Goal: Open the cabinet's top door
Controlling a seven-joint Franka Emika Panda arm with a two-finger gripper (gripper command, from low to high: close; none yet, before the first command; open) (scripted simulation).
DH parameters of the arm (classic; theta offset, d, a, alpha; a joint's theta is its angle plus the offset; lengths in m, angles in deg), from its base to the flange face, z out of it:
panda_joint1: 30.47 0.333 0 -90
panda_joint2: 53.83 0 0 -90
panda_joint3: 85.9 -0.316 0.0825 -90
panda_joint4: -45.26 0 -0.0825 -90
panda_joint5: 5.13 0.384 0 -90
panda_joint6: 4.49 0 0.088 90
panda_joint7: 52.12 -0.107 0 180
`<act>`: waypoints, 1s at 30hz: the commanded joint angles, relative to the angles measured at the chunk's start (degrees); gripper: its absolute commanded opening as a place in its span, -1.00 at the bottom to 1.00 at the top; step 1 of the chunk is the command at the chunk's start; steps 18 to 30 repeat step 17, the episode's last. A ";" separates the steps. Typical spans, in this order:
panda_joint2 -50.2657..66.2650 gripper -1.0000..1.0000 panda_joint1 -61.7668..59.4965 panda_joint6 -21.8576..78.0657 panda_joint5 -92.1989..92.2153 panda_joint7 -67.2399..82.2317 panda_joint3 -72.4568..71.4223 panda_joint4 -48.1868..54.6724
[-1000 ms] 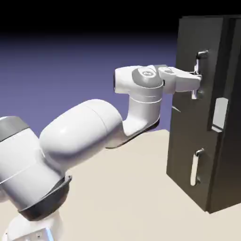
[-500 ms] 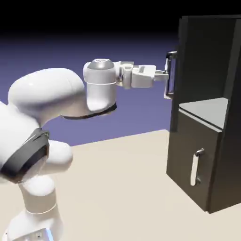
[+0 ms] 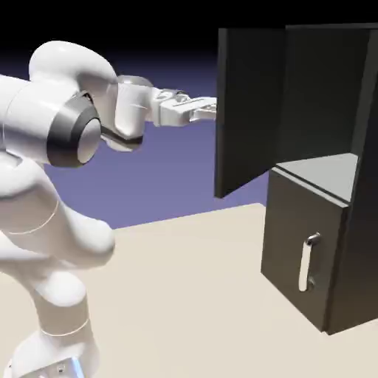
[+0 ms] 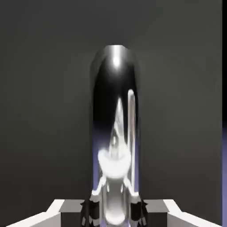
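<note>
**Because the top door turns on a hinge, the hand should follow a curve, not a straight pull**

The cabinet is fixed in its place at the exterior view's right, and its upper compartment lies open to view. The top door stands swung well out, its free edge towards the exterior view's left and its inner face visible, so the task looks nearly or fully done. Any further opening calls for a smooth sweep around the hinge side, with the arm turning the wrist as the door turns. Hauling straight back could twist the grip or slide the fingers along the bar. If the door is judged wide enough, the better move is to halt, part the fingers and back straight off the panel, so that nothing drags it closed again.

As for the jaws, the gripper is narrow, closed on the long handle of the top door. From the exterior view the panel hides that handle and the fingertips. The hand view shows the bar running up from between the two fingers, centred, with the door's flat dark face behind it. Smallest of all, the finger pads sit one on each side of the bar.
</note>
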 commanded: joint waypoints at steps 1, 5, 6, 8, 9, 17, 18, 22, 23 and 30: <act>-2.08 -1.00 0.40 1.46 1.70 -0.76 -0.16 1.61; -10.38 -1.00 1.54 6.35 8.01 -3.26 -0.38 8.56; -12.46 -1.00 1.72 7.43 9.50 -3.75 -0.35 10.42; -16.61 -1.00 1.94 9.47 12.36 -4.56 -0.21 14.26; -18.69 -1.00 2.00 10.44 13.74 -4.87 -0.11 16.25; -31.30 1.00 1.44 15.91 21.15 -5.34 0.87 29.21; -31.30 1.00 1.44 15.91 21.15 -5.34 0.87 29.21; -31.30 1.00 1.44 15.91 21.15 -5.34 0.87 29.21; -31.30 1.00 1.44 15.91 21.15 -5.34 0.87 29.21; -31.30 1.00 1.44 15.91 21.15 -5.34 0.87 29.21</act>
